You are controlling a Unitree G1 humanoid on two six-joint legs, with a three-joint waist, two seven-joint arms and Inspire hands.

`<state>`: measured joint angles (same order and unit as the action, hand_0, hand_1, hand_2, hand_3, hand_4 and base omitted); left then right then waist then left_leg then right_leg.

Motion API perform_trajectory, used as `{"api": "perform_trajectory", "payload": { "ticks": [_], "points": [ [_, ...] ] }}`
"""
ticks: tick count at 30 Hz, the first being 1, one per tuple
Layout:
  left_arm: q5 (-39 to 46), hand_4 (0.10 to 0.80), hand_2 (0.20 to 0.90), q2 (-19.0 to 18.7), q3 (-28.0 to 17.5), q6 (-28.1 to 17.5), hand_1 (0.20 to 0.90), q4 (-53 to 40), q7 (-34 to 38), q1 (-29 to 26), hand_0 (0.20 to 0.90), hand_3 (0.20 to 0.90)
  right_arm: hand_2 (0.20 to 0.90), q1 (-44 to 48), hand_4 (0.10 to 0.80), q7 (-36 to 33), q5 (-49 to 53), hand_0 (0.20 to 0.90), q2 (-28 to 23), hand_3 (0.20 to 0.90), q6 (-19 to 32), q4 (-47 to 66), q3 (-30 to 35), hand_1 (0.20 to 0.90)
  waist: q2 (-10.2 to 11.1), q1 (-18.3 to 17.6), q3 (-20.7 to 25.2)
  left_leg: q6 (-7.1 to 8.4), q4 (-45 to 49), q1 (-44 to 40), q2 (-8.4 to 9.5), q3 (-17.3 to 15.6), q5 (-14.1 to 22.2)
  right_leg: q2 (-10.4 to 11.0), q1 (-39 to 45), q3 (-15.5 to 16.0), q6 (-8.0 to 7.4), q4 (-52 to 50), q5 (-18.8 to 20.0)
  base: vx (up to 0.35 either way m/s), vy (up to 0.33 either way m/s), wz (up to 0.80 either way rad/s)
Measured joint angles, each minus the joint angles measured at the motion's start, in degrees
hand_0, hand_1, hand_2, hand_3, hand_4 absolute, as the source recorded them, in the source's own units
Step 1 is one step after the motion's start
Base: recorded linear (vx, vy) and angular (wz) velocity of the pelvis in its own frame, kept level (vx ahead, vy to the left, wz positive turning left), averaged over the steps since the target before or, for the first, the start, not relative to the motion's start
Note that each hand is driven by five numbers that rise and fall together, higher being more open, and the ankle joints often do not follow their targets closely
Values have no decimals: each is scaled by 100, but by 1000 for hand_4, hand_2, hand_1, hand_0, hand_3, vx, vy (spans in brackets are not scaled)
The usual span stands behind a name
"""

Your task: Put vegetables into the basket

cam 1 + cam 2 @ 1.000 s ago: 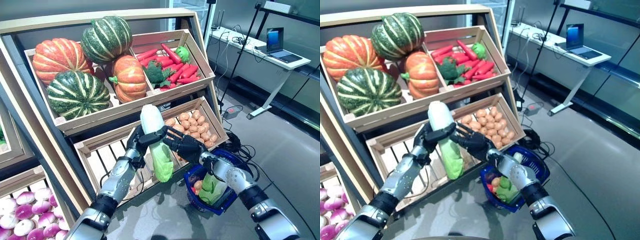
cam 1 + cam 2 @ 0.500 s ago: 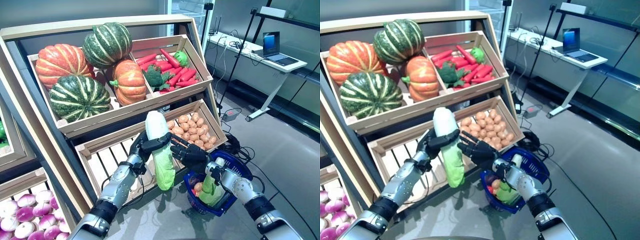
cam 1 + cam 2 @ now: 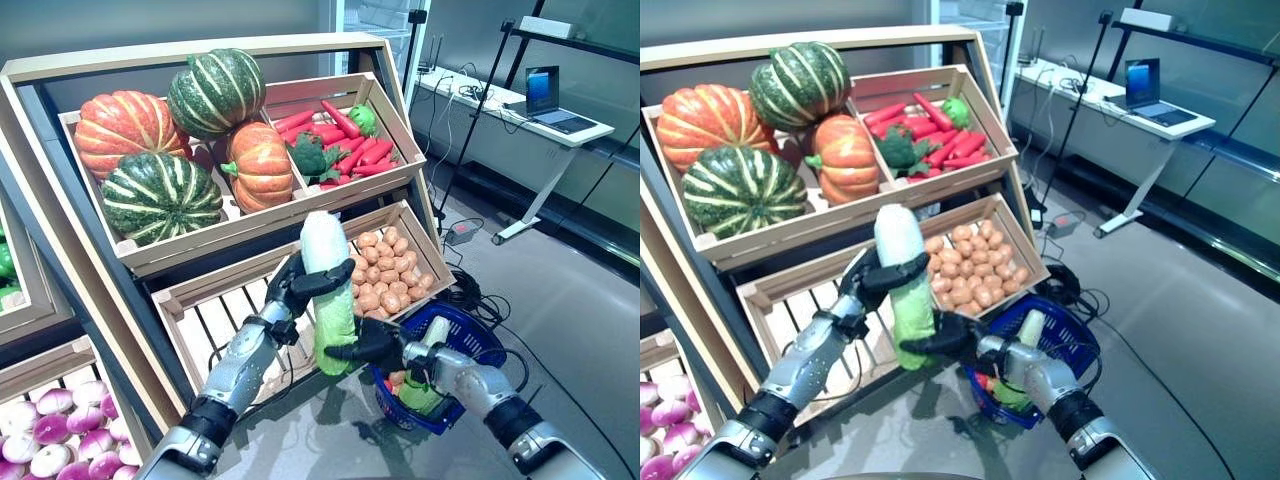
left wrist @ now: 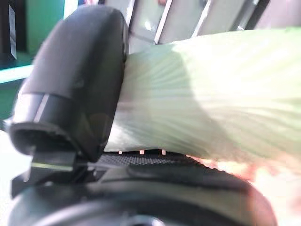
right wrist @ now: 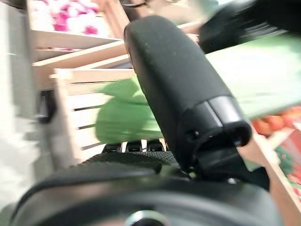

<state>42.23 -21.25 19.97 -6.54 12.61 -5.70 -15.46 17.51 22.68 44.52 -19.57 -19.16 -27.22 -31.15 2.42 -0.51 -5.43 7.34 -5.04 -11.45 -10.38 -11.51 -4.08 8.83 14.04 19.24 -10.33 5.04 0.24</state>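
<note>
My left hand (image 3: 292,288) is shut on a long cabbage (image 3: 322,252), white at the top and green below, and holds it upright in front of the stand's lower crate. The cabbage also shows in the left wrist view (image 4: 211,103). My right hand (image 3: 372,348) is at the cabbage's green lower end, with its fingers spread against it; the leaf shows past its thumb in the right wrist view (image 5: 120,117). The blue basket (image 3: 486,348) stands on the floor just right of both hands. It holds a green leafy vegetable, a pale long one (image 3: 438,330) and small brown round ones.
The wooden stand (image 3: 200,240) with slanted crates rises behind and to the left of the hands. The lower crate's front edge (image 3: 300,365) is close under the cabbage. A desk with a laptop (image 3: 550,88) stands far right. Grey floor lies right of the basket.
My right hand has dropped from beside the cabbage's middle to its lower end, and its spread fingers now lie against it. My left hand has raised the cabbage slightly.
</note>
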Motion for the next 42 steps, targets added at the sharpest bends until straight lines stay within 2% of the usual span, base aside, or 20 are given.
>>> {"api": "perform_trajectory", "payload": {
  "ticks": [6,10,15,18,29,36,39,42],
  "points": [
    [-345,400,300,45,12,-10,300,-604,-127,-57,300,300,900,2,800,-343,-237,900,143,900,0,-133,-127,900,-27,18,16,0,2,-4,1,4,0,1,6,0,-1,0,1,0,0,0],
    [-375,400,300,175,215,-10,300,-691,-151,-279,300,300,900,12,800,-705,-390,900,479,900,0,-528,-169,900,-114,120,65,0,1,-1,3,26,0,2,4,2,-1,0,0,0,0,0],
    [-378,400,300,317,441,-7,300,-866,-233,-371,300,300,900,17,800,-1112,121,900,814,900,14,-839,-179,900,-130,191,68,-1,2,-5,11,38,0,9,20,12,-2,1,1,0,0,0],
    [-379,400,300,305,517,7,300,-866,-261,-370,300,300,900,20,800,-1276,346,900,894,900,234,-786,-177,900,-144,194,65,-1,3,-5,11,42,0,10,24,15,-2,1,1,0,0,0],
    [-368,400,300,260,317,1,300,-962,-322,-368,300,300,900,-87,800,-1537,286,900,397,900,378,-32,-50,900,-262,179,60,-2,0,3,12,46,1,11,17,17,-5,2,0,0,0,0],
    [-816,400,300,170,157,-7,300,-988,-366,-212,300,300,900,-622,800,-1671,-987,900,-56,900,425,516,271,900,-266,98,57,-6,-2,31,10,17,4,9,-44,-16,-6,2,2,0,0,0],
    [-1061,400,300,-121,78,-3,300,-992,-345,-35,300,300,900,-856,800,-1963,-1862,900,-375,900,495,834,652,900,-271,32,43,-7,-3,38,8,1,6,9,-60,-32,-8,3,3,-1,1,-1],
    [-1209,400,300,-207,19,-4,300,-988,-264,83,300,300,900,-890,800,-2067,-2223,900,-524,900,550,864,955,900,-263,-57,27,-6,-4,35,7,-42,7,8,-109,-86,-15,3,10,-3,-4,-9]
  ]
}}
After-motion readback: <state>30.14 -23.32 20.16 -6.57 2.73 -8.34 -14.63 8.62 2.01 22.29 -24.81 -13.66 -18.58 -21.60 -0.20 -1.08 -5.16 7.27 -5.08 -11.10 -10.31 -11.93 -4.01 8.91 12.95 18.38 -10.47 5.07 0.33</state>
